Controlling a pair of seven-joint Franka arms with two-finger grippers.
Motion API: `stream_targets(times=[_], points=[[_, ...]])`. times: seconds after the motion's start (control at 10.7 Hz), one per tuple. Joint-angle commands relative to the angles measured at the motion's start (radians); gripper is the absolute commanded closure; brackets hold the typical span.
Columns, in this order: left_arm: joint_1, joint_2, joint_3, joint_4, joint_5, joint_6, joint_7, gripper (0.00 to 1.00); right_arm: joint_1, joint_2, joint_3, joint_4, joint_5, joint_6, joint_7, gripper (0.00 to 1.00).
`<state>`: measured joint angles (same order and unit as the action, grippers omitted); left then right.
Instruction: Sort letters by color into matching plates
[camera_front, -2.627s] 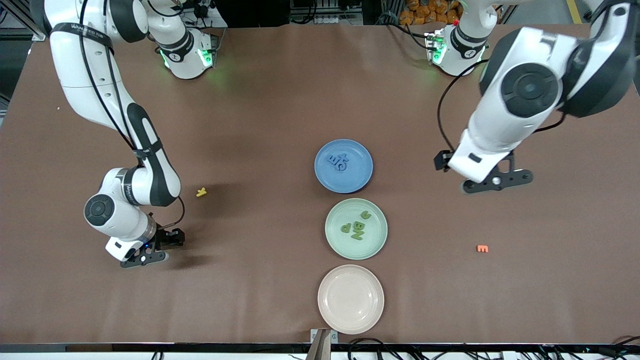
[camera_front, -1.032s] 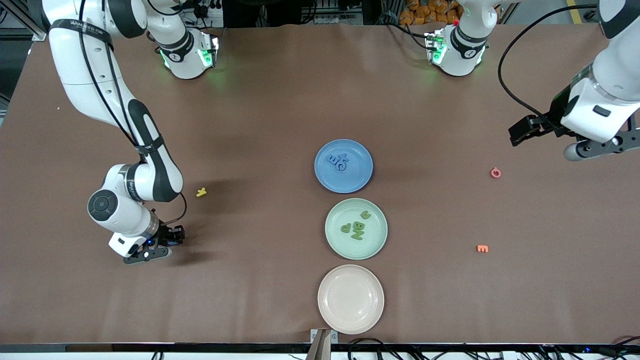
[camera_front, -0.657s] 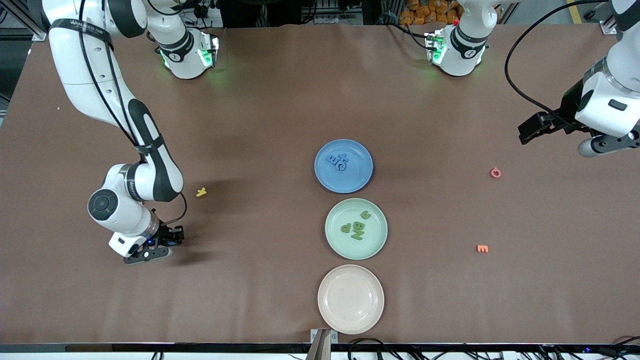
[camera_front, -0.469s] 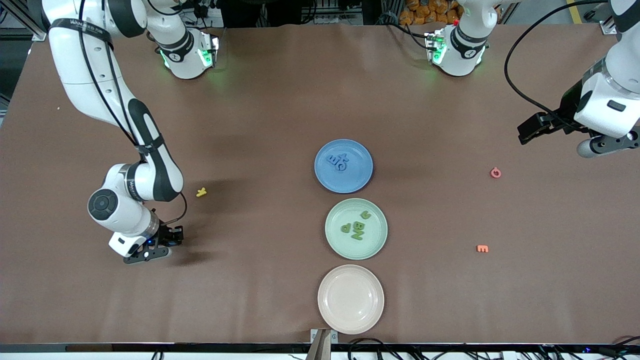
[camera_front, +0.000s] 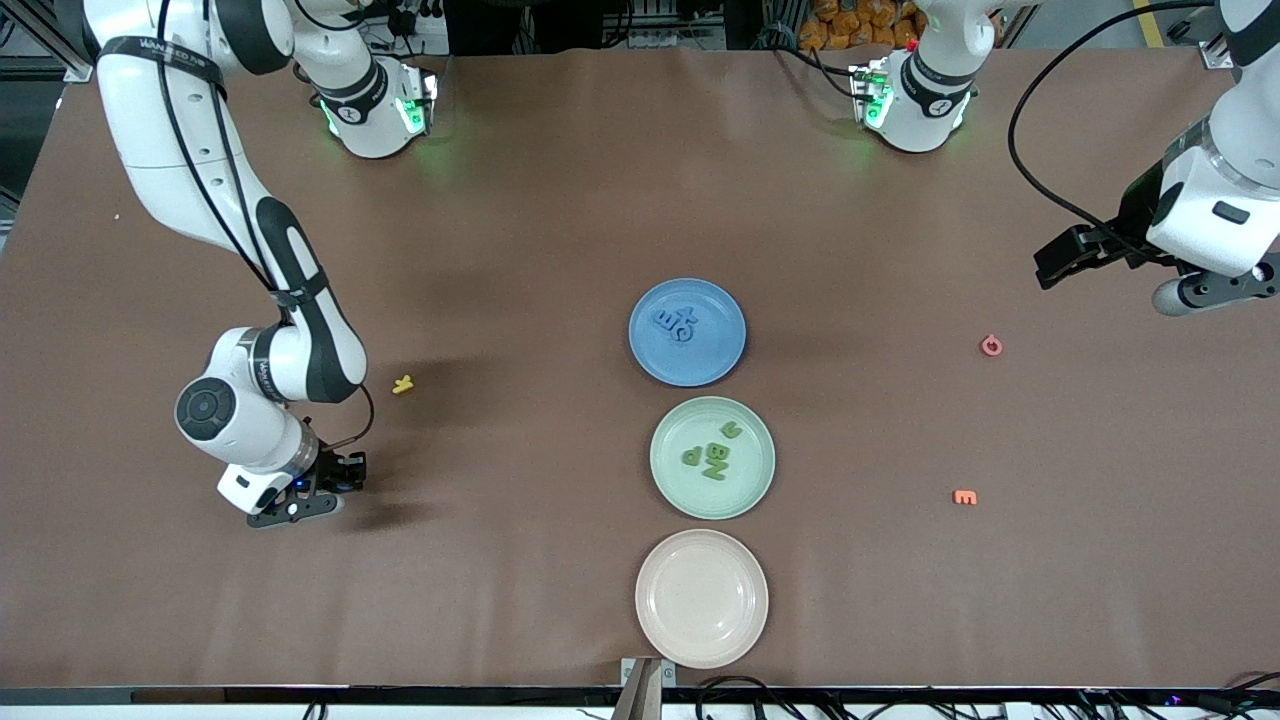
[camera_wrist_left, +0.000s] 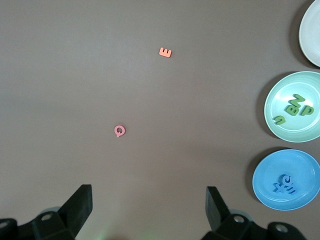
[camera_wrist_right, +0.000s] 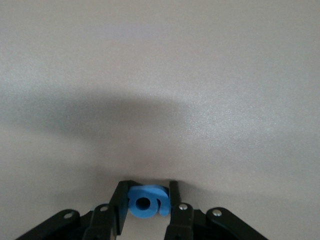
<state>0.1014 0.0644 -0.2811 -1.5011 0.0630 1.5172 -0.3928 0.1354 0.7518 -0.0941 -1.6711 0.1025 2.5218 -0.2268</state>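
The brown matte surface (camera_front: 560, 200) is seen to carry three round rimmed plates in a row along its middle: a medium blue plate (camera_front: 722, 362) farthest from the front camera, a pale mint green plate (camera_front: 672, 490) next, and a beige-pink plate (camera_front: 702, 598) nearest.

The left gripper (camera_wrist_left: 149, 207) is held high over the left arm's end of the surface, its fingers (camera_wrist_left: 80, 205) spread as wide as they go, with nothing between them.

The right gripper (camera_wrist_right: 145, 196) is set low at the right arm's end of the surface, its fingers closed against both sides of a small chunky blue letter (camera_wrist_right: 146, 202).

Three blue letters (camera_front: 674, 323) lie clustered on the blue plate, toward ten o'clock of its centre. Four green letters (camera_front: 714, 452) lie on the green plate, near its middle.

A yellow letter (camera_front: 402, 384), a pink ring-shaped letter (camera_front: 990, 345) and an orange letter E (camera_front: 964, 496) lie loose on the surface.
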Motion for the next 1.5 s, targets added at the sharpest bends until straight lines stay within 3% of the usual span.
stream_targets(times=[0.0, 0.38, 0.84, 1.13, 1.41], points=[[-0.005, -0.012, 0.008, -0.016, -0.025, -0.005, 0.025, 0.0, -0.006, -0.02, 0.004, -0.027, -0.01, 0.012, -0.003, 0.69], [-0.005, -0.012, 0.005, -0.018, -0.025, -0.005, 0.023, 0.0, -0.006, -0.041, 0.004, -0.027, -0.01, 0.0, 0.0, 0.69], [-0.006, -0.012, 0.003, -0.018, -0.025, -0.003, 0.022, 0.0, 0.01, -0.123, 0.004, -0.025, 0.002, -0.127, 0.044, 0.7], [-0.005, -0.012, 0.003, -0.016, -0.025, -0.005, 0.023, 0.0, 0.096, -0.175, 0.004, -0.027, 0.003, -0.185, 0.254, 0.7], [-0.011, -0.005, 0.002, -0.016, -0.025, -0.003, 0.02, 0.0, 0.246, -0.204, 0.004, -0.024, 0.003, -0.238, 0.498, 0.7]])
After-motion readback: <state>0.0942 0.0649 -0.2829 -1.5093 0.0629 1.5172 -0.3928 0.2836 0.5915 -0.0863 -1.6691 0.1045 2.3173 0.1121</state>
